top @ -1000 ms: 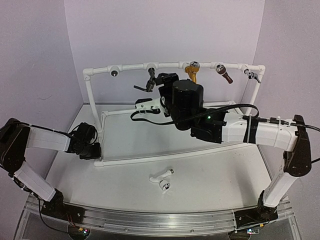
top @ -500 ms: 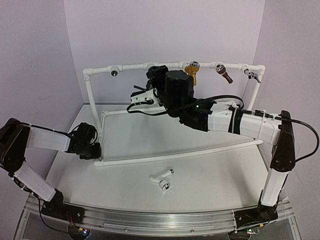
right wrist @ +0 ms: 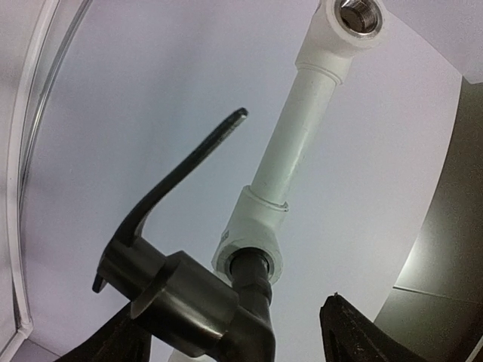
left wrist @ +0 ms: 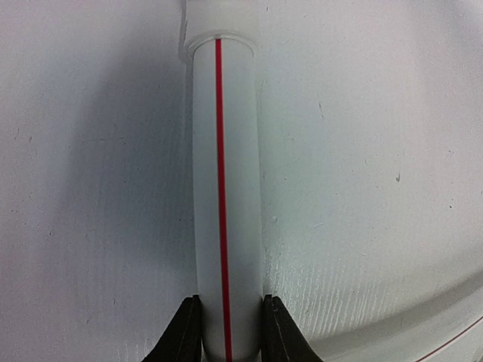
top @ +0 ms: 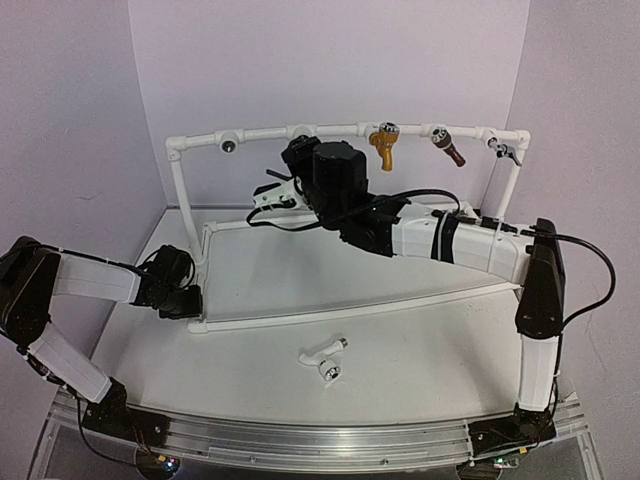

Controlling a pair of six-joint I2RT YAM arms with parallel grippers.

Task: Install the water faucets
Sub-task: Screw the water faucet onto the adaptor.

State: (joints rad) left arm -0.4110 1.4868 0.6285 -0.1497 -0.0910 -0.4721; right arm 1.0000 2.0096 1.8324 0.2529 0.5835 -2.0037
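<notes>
Right hand at the top rail [top: 262, 133], spread around black faucet [right wrist: 189, 302], left hand [left wrist: 230, 303] pinching low white pipe [left wrist: 226, 151].

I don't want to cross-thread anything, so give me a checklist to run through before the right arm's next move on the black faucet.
1. Frame held steady: ok, the left gripper clamps the frame pipe from both sides.
2. Grasp lined up: ok, the right gripper is open, one finger either side of the black faucet.
3. Faucet stem in its fitting: ok; thread tightness cannot tell.
4. Its lever clear of the fingers: ok.
5. The white faucet installed: not ok, it lies loose on the table.
</notes>
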